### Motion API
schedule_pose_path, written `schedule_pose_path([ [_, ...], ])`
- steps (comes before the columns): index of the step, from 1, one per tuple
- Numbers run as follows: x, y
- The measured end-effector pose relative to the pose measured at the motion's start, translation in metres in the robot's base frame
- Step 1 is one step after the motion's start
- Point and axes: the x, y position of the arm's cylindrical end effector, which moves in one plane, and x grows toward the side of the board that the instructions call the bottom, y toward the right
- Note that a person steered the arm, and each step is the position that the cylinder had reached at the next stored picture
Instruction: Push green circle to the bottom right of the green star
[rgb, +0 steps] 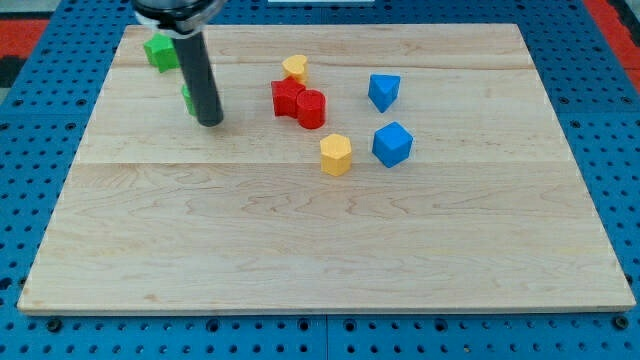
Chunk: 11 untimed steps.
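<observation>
My tip (210, 123) is resting on the bench (300, 250) just right of the mostly hidden green circle (186, 97), itself sitting below the green star (159, 51), with two red (299, 101), two yellow (336, 154) and two blue blocks (392, 144) lying rightward.

Bench (330, 240): pale wood with fine grain lines, set on a blue pegboard surface (30, 200) dotted with dark holes, red showing at the view's top corners. Rod: dark grey to black, down to my tip (210, 123). Blocks: two green (159, 52) (186, 95), two yellow (294, 68) (336, 154), two red (288, 98) (312, 109), two blue (383, 91) (392, 144).
</observation>
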Motion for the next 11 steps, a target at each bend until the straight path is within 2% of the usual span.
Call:
schedule_pose_path([
  [1, -0.031, -0.037],
  [3, -0.088, -0.056],
  [4, -0.097, -0.057],
  [11, -0.094, -0.038],
])
